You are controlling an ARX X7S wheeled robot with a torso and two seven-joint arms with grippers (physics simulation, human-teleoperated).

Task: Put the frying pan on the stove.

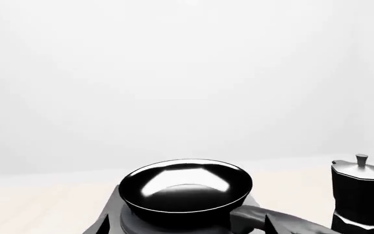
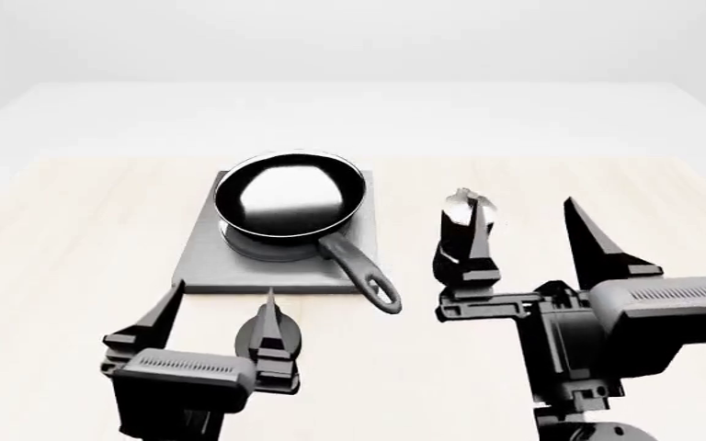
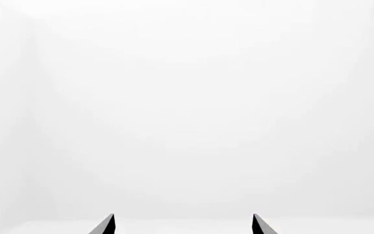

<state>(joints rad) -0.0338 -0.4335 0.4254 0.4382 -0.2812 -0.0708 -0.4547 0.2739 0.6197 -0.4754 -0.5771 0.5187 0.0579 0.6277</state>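
Note:
The glossy black frying pan (image 2: 290,197) sits on the round burner of the grey stove (image 2: 203,265). Its long handle (image 2: 356,266) points toward me and to the right, past the slab's front edge. In the left wrist view the frying pan (image 1: 185,187) rests on the stove (image 1: 109,220) just ahead of the fingertips. My left gripper (image 2: 225,294) hovers open in front of the stove's near edge, holding nothing, apart from the pan. My right gripper (image 2: 518,216) is open and empty, raised to the right of the stove. The right wrist view shows only its two fingertips (image 3: 107,225) against a white wall.
A black-and-silver moka pot (image 2: 466,225) stands right of the stove, by the right gripper's left finger; it also shows as the moka pot (image 1: 361,195) beside the pan handle (image 1: 265,218). The light wooden table (image 2: 71,239) spreads out on both sides.

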